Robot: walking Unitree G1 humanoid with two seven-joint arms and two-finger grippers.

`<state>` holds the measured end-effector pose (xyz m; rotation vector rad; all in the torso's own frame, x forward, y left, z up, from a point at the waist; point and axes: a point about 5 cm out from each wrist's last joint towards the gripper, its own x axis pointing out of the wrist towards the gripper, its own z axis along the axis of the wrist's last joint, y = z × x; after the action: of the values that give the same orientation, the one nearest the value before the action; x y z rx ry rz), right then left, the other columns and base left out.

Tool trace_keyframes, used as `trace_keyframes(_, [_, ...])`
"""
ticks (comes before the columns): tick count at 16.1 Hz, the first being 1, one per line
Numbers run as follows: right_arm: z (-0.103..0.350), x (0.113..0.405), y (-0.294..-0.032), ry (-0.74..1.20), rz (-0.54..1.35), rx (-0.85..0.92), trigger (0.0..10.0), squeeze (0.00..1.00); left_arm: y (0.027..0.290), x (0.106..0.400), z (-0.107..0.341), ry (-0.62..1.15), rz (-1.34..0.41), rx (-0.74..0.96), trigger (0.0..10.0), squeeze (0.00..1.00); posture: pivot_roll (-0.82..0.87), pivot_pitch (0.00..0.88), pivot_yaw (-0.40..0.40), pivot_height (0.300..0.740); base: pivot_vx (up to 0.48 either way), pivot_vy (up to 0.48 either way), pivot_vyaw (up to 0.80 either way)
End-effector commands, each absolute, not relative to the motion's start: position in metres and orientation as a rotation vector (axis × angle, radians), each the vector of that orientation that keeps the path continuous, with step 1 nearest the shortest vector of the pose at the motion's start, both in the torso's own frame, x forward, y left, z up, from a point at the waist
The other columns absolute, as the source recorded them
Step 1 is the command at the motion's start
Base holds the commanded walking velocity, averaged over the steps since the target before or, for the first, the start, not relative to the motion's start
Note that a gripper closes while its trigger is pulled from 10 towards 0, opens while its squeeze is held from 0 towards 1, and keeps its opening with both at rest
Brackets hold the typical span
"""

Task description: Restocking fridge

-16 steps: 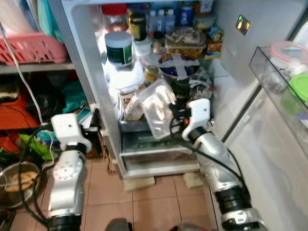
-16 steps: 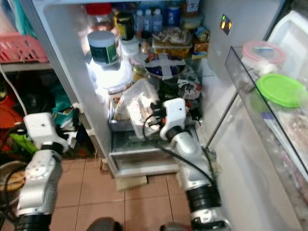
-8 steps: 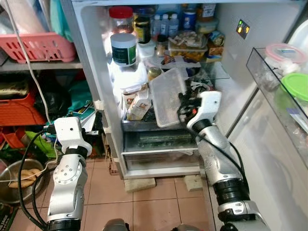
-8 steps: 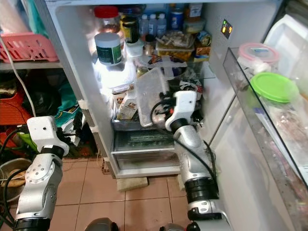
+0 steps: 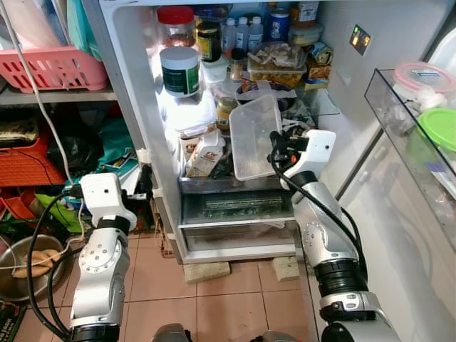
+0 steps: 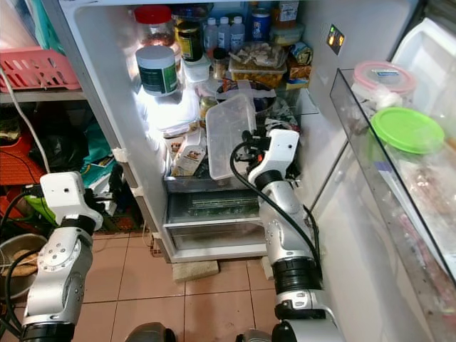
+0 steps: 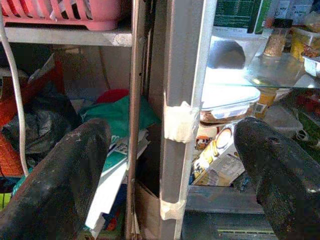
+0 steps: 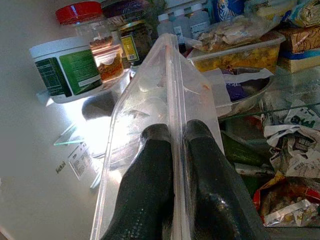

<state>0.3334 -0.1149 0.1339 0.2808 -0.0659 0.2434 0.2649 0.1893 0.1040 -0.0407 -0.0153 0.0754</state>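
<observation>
Gripping clear container [image 5: 255, 137], fingers [image 8: 152, 200] half-hidden

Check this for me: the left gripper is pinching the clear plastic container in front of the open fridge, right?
Not the left. The right gripper is pinching the clear plastic container in front of the open fridge, as the right wrist view shows; the left gripper is open and holds nothing.

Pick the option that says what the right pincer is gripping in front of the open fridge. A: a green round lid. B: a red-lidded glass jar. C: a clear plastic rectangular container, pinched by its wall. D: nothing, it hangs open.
C: the right pincer has its two black fingers closed on either side of the thin wall of the clear plastic rectangular container, held tilted in front of the fridge shelves.
</observation>
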Motion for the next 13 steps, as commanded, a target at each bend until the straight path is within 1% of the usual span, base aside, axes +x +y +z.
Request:
trace_keyframes(1, [0.1382, 0.3366, -0.1153, -0.072, 0.235, 0.291, 10.0, 0.0, 0.1892, 0.2645, 0.1077, -0.026, 0.064, -0.031, 10.0, 0.0, 0.08, 0.033, -0.003, 0.74, 0.0, 0.0, 0.0])
trace_keyframes(5, [0.1407, 0.3377, -0.1163, -0.082, 0.228, 0.299, 10.0, 0.0, 0.189, 0.2647, 0.1077, -0.027, 0.061, -0.032, 10.0, 0.0, 0.08, 0.032, -0.003, 0.74, 0.0, 0.0, 0.0])
trace_keyframes(13, [0.1454, 0.3391, -0.1144, -0.098, 0.241, 0.326, 10.0, 0.0, 0.1839, 0.2641, 0.1071, -0.026, 0.022, -0.046, 10.0, 0.0, 0.08, 0.032, -0.003, 0.74, 0.285, 0.0, 0.0])
